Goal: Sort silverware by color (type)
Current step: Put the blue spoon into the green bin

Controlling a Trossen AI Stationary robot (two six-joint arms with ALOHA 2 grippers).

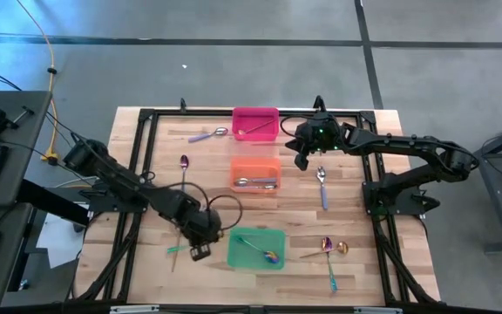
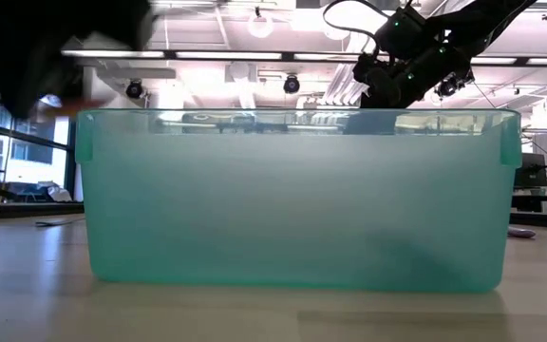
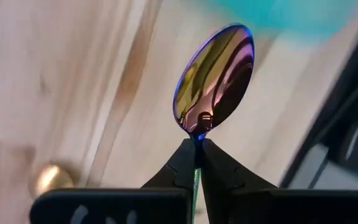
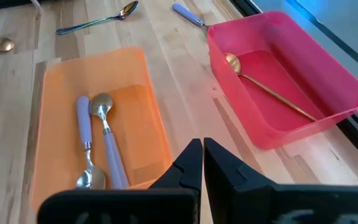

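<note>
My left gripper (image 1: 201,244) is at the table's near side, just left of the green bin (image 1: 255,249), shut on an iridescent purple-teal spoon (image 3: 216,78). Another iridescent spoon (image 1: 268,255) lies inside that bin. My right gripper (image 4: 202,155) hangs shut and empty over the far side, between the orange bin (image 4: 104,118), which holds two silver spoons (image 4: 101,112), and the pink bin (image 4: 291,74), which holds a gold spoon (image 4: 266,87). The low view shows mostly the green bin's wall (image 2: 292,199). My left gripper pinches the iridescent spoon between its two fingers at the neck (image 3: 197,134), where the bowl meets the handle. The bowl sticks out beyond the fingertips (image 3: 182,158) and the handle runs back between them. The spoon looks lifted clear of the wood.
Loose on the table: a lavender-handled spoon (image 1: 207,135) and an iridescent one (image 1: 184,164) on the far left, a silver spoon (image 1: 322,187) right of the orange bin, and a gold (image 1: 341,249) spoon plus a teal-handled iridescent one (image 1: 331,277) near the right front.
</note>
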